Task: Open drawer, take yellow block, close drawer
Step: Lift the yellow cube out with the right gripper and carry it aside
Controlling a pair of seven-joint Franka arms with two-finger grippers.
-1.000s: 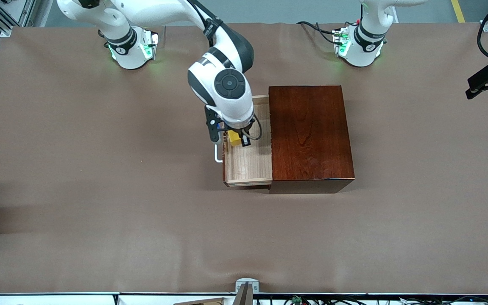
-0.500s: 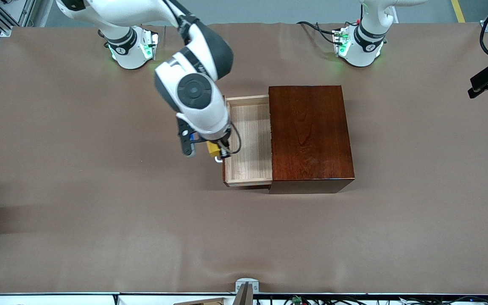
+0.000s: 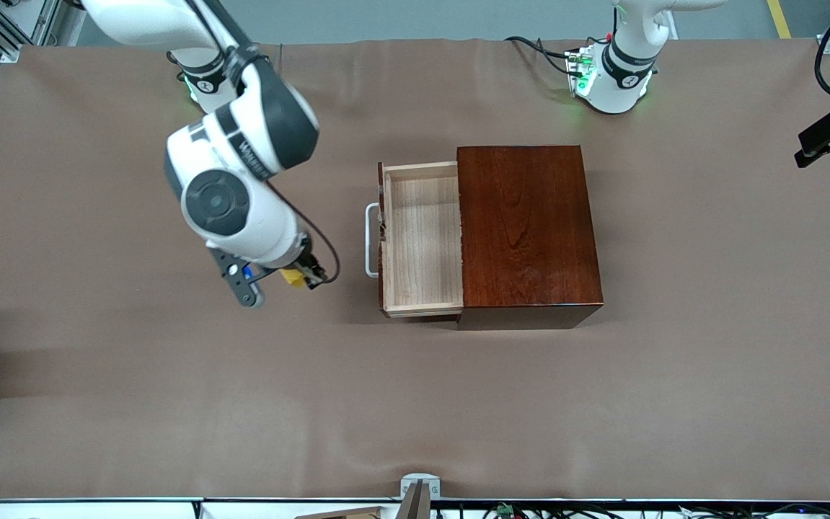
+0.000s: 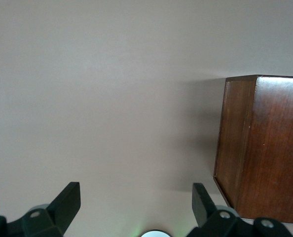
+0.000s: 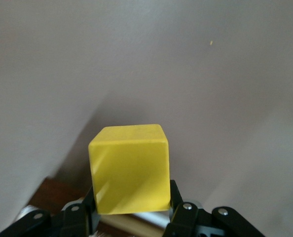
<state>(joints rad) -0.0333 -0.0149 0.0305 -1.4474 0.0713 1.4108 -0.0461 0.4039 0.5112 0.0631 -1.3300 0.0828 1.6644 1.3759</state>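
Brown table cloth (image 3: 133, 404): your right gripper (image 3: 298, 276) clamps small yellow cube (image 3: 292, 277); left gripper (image 4: 136, 207) open, idle. Next, set it down, shut pale-wood drawer (image 3: 422, 238).

You see only a sliver of the yellow block (image 3: 292, 277) in the front view; the right arm's wrist hides most of it. The right gripper (image 5: 131, 210) is cut off at the right wrist view's edge. The left gripper (image 4: 136, 205) shows only its fingertips (image 4: 67, 197). The wooden box (image 4: 262, 153) runs off frame there, its drawer (image 3: 422, 238) unseen.
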